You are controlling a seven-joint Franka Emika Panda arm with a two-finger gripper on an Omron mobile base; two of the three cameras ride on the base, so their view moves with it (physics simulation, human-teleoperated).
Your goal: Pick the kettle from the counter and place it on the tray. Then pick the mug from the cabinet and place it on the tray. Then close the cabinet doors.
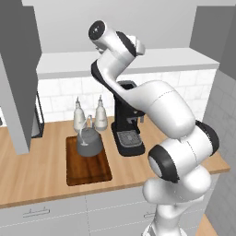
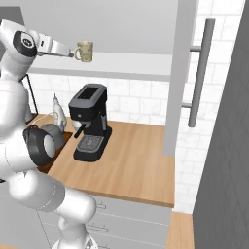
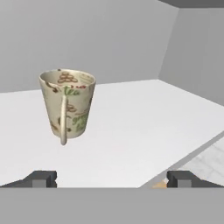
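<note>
Mug (image 3: 68, 105) stands upright on the cabinet's white shelf (image 3: 144, 131), handle facing you, gripper (image 3: 111, 178) spread wide and empty just short of it; judged light, rigid, glazed-slick and chippable, so you should pinch across the rim-side walls, not the thin handle.

Upper left of the frame, the mug (image 2: 84, 50) stands on the cabinet (image 2: 121, 65) shelf; a black coffee machine (image 2: 89, 120) sits on the counter (image 2: 126, 165) below.

kettle (image 1: 89, 144) on tray (image 1: 87, 171), mug (image 3: 67, 104) on cabinet shelf (image 3: 131, 127)
</note>
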